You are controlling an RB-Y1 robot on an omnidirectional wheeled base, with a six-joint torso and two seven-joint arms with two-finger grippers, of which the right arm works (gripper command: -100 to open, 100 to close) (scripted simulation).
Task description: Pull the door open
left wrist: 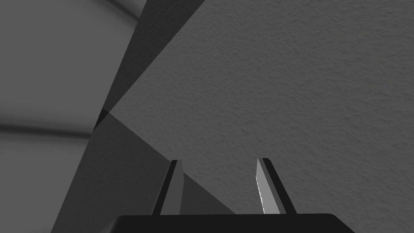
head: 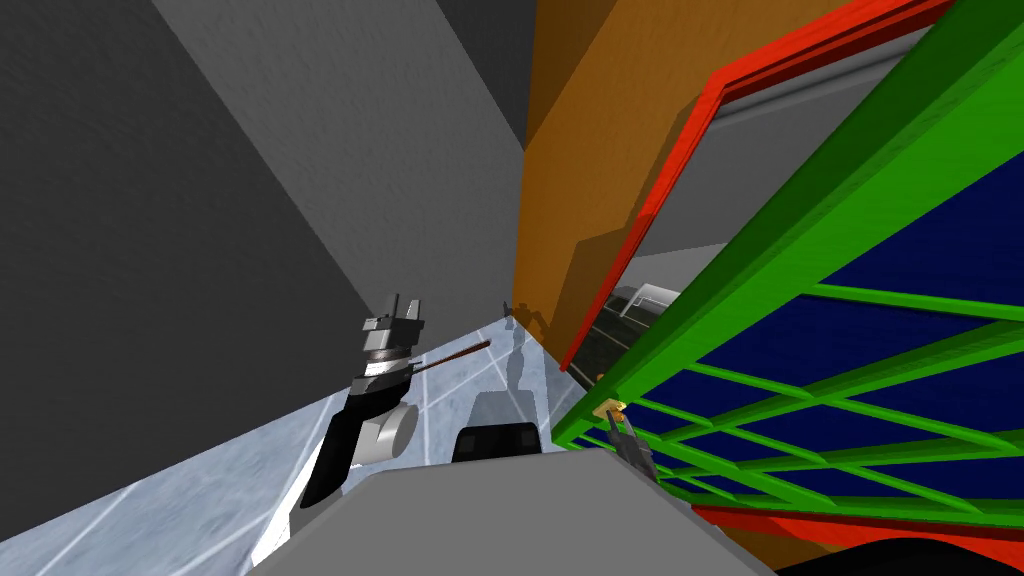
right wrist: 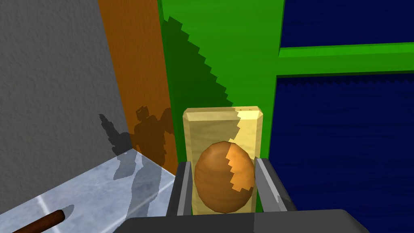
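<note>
The door (head: 850, 290) has a green frame with green bars over dark blue panes and stands swung out from its red jamb (head: 660, 220). Its brown oval knob (right wrist: 224, 182) sits on a pale yellow plate (right wrist: 220, 125) at the door's green edge. My right gripper (right wrist: 223, 184) is shut on the knob, one finger pressing each side. In the head view the right gripper (head: 618, 420) meets the knob (head: 610, 407) at the door's edge. My left gripper (head: 405, 305) is raised on the left, away from the door, its fingers (left wrist: 267, 186) open and empty.
An orange wall (head: 600, 150) borders the doorway, and grey walls (head: 300, 180) close in on the left. The pale tiled floor (head: 200, 500) runs between them. A thin brown rod (head: 455, 355) juts out near my left arm and shows as the brown rod (right wrist: 38, 222) on the floor.
</note>
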